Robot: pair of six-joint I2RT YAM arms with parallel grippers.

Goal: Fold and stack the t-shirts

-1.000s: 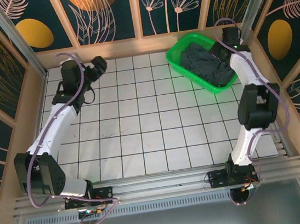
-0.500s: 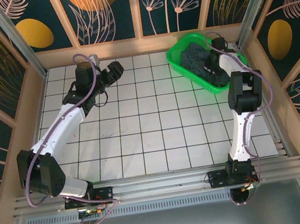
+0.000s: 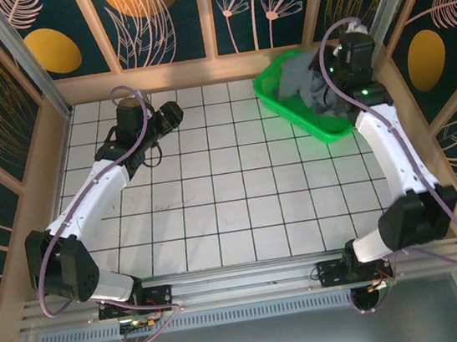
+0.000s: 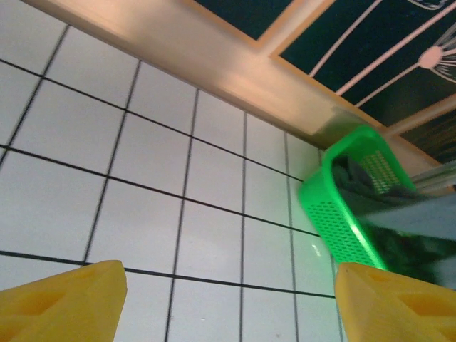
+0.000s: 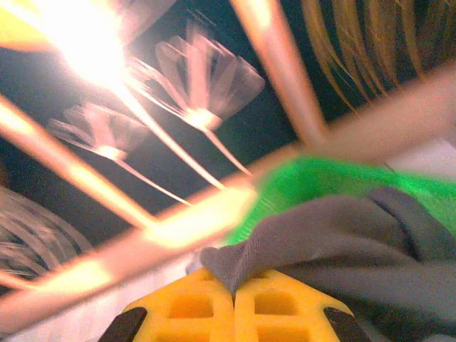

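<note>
Grey fabric of the t-shirt (image 3: 315,84) was seen pinched between the closed fingers of the right gripper (image 5: 234,283), with a fold caught right at the fingertips. The shirt was held up above the green basket (image 3: 280,101) at the far right corner of the white tiled table (image 3: 214,190), and its lower part was draped down into the basket. The left gripper (image 3: 172,113) was held over the far left of the table, well apart from the basket, its yellow fingers (image 4: 64,299) spread wide over bare tiles.
</note>
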